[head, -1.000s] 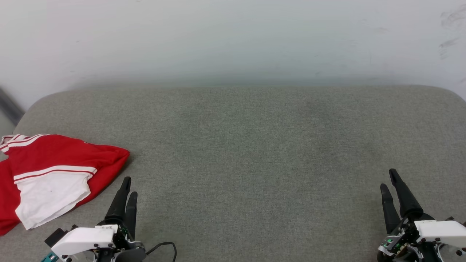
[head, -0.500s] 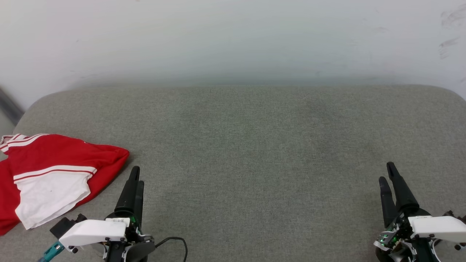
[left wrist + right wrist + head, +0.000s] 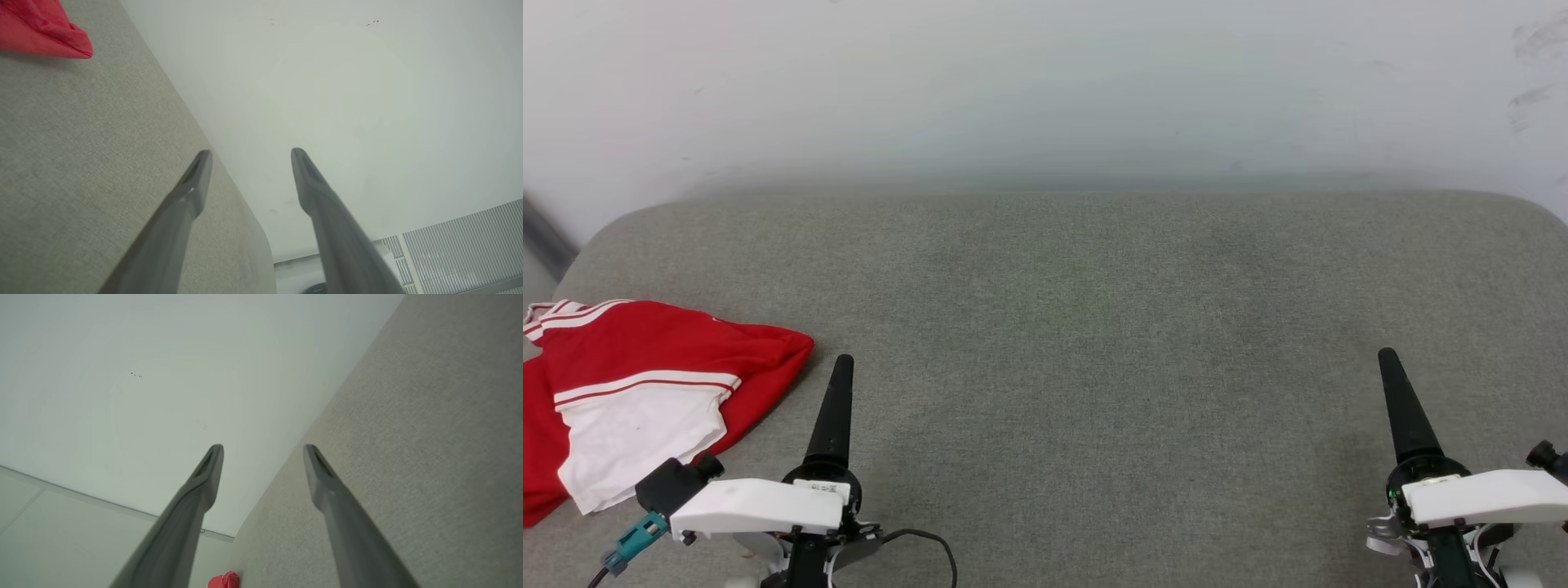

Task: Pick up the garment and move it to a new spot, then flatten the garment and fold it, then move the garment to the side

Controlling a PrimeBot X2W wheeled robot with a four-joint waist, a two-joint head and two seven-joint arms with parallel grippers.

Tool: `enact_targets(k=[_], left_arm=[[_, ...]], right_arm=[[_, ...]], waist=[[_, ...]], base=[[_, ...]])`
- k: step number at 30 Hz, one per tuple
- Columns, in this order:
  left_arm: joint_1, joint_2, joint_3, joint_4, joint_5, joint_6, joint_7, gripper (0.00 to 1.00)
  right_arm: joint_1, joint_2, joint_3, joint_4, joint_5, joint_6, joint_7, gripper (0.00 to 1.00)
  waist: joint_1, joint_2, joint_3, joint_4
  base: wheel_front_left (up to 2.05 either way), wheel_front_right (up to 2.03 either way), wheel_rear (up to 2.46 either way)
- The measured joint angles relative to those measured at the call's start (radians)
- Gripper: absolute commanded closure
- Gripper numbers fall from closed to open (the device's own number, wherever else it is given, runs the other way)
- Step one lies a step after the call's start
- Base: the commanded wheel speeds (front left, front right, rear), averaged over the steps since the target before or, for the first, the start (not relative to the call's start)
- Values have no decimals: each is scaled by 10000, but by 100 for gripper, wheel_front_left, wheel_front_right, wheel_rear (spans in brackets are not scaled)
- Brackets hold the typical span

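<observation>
Red garment (image 3: 670,343) lies crumpled near left tool (image 3: 251,151), which gapes wide, as does right tool (image 3: 263,446).

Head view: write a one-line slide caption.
Red-and-white shirt on grey cushion, far left; left pincer and right pincer empty.

So the shirt (image 3: 645,392) lies on the cushion (image 3: 1094,310) way over on my left, right at the cushion's left edge and toward the near side. My left gripper (image 3: 843,363) sits over the near part of the cushion just to the right of the shirt, not touching it. My right gripper (image 3: 1387,359) is over the near right part, well apart from the shirt. The wall (image 3: 1045,82) stands behind the cushion's far edge.
</observation>
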Motion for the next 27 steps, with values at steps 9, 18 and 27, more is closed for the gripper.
enact_targets(k=[9, 18, 27], left_arm=[[-1, 54, -257, -92, 1889, 0, -324, 0], [-1, 73, -291, -69, 3760, 0, -617, 0], [0, 69, -307, -90, 5306, -2, -884, 0]], right_arm=[[11, 13, 148, -213, -2270, 2, -318, 0], [44, 19, 282, -290, -4397, 2, -456, 0], [50, 25, 380, -384, -5946, 2, -378, 0]], waist=[[0, 0, 0, -4], [0, 0, -8, 11], [0, 0, -11, 13]], base=[[0, 0, 0], [0, 0, 0], [0, 0, 0]])
